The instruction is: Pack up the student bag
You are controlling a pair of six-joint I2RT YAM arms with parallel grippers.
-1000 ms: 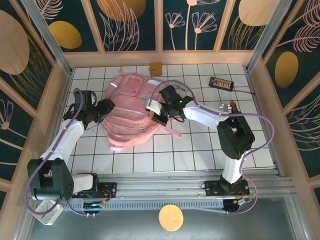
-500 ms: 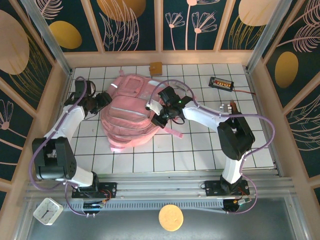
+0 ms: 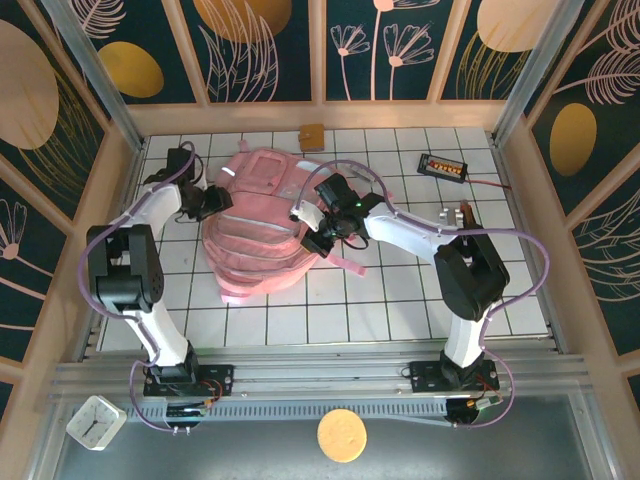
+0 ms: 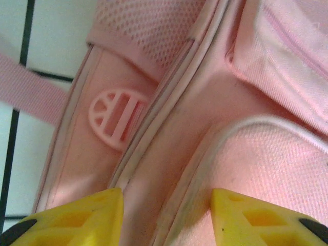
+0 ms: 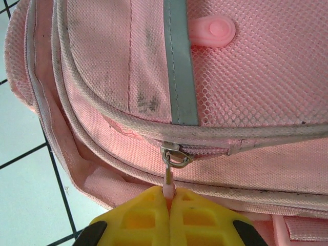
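The pink student bag point(image 3: 262, 225) lies flat in the middle of the tiled table. My left gripper point(image 3: 222, 200) is at the bag's upper left edge. In the left wrist view its yellow fingers point(image 4: 77, 218) stand apart, straddling a piped seam of the bag point(image 4: 169, 154); my left gripper point(image 4: 167, 215) is open. My right gripper point(image 3: 312, 240) is at the bag's right side. Seen from the right wrist, my right gripper point(image 5: 169, 197) is shut on the pink zip pull point(image 5: 168, 179), which hangs from a metal slider point(image 5: 174, 155) on the bag point(image 5: 246, 77).
A small brown square point(image 3: 312, 134) lies at the back edge. A black device with orange lights point(image 3: 442, 165) sits at the back right, its cable running right. A loose pink strap point(image 3: 345, 265) trails right of the bag. Wooden walls point(image 3: 110, 200) enclose the table.
My left arm has swung toward the back left, carrying its gripper up along the bag's left edge, and its jaws have narrowed. The right gripper has stayed on the zip pull.
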